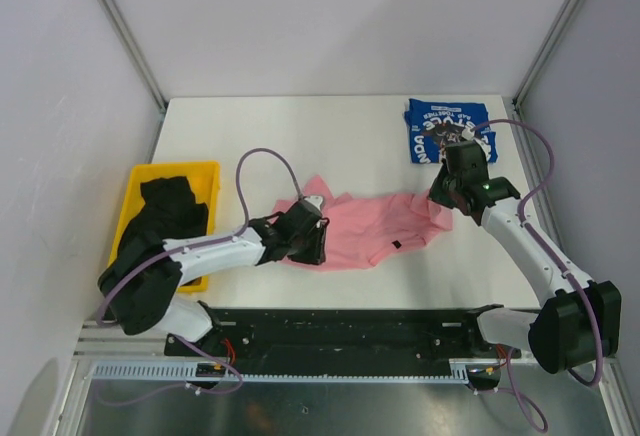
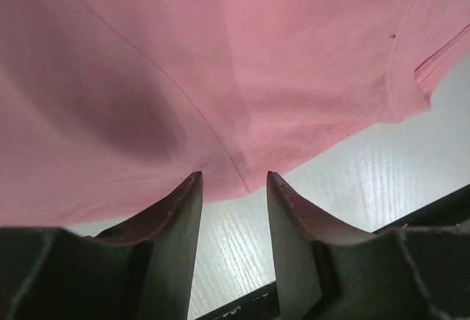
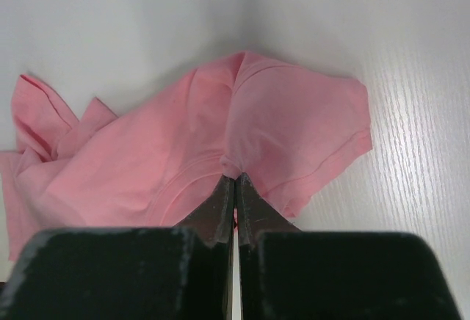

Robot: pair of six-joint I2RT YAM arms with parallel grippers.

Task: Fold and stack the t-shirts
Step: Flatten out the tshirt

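The pink t-shirt (image 1: 370, 226) lies crumpled across the middle of the table. My right gripper (image 1: 445, 194) is at its right end, shut on a pinch of the pink cloth (image 3: 183, 144) that bunches at the fingertips (image 3: 235, 178). My left gripper (image 1: 312, 241) stands open at the shirt's near-left edge; the pink hem (image 2: 220, 63) lies just past its fingertips (image 2: 233, 177), with bare table between the jaws. A folded royal-blue t-shirt (image 1: 447, 128) with white lettering rests at the far right. Black t-shirts (image 1: 172, 206) lie heaped at the left.
The black t-shirts lie in a yellow bin (image 1: 205, 171) at the table's left edge. A black rail (image 1: 350, 321) runs along the near edge, close behind the left gripper. Grey walls enclose the table on three sides.
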